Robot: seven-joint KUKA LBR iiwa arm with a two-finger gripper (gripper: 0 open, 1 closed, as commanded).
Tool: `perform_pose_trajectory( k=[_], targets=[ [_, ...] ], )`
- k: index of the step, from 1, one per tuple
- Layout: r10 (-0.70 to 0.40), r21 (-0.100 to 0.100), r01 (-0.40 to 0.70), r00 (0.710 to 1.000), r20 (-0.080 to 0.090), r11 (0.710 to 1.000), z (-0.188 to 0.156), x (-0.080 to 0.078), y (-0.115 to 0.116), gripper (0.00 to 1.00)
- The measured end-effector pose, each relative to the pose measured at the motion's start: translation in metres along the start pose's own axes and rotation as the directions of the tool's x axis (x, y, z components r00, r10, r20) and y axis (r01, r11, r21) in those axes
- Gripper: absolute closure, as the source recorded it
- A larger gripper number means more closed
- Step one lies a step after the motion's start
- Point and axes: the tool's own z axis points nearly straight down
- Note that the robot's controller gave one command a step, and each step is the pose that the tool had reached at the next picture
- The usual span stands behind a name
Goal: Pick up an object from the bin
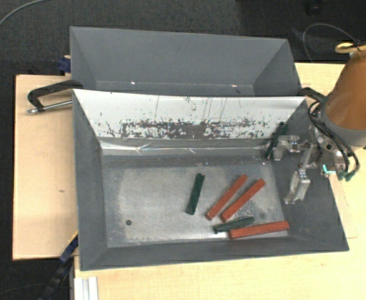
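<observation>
Grey metal bin (89, 186), sloped walls, flat floor.

Left part of the floor: one small dark spot (128, 223), near the front wall.

Centre: dark green stick (196, 194), lying nearly upright in the view with its top leaning slightly right, apart from the others.

Just right of it, two red sticks lie side by side, both slanting up to the right: left red stick (227, 196) and right red stick (243, 200). Touching or a hair apart, cannot tell which.

Below that pair, by the front wall: second green stick (234, 224), almost level. Its right end meets the lower red stick (258, 230), which is also almost level.

Far right: gripper (297, 188) hangs over the bin's right slope, just beside the floor's edge, right beside a third dark green stick at its upper left finger. Next nearest to it are the upper end of the right red stick and the right end of the lower red stick. Open or closed, cannot tell from here.

Orange cover (358, 99) and cables (339, 161) sit at the wrist behind it.
</observation>
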Motion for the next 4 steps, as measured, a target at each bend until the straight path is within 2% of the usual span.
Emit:
perform_pose_trajectory(
  k=[1,2,3,4],
  targets=[
    [-0.239,-0.001,0.239,0.971,0.002,0.971,0.091,-0.015,0.055,0.00],
    [-0.242,0.000,0.242,0.970,0.002,0.970,0.137,-0.024,0.069,0.00],
    [-0.241,0.003,0.241,0.971,0.006,0.971,0.134,-0.025,0.068,1.00],
    [-0.508,0.008,0.507,0.862,0.013,0.862,-0.005,0.013,0.118,1.00]
  ],
)
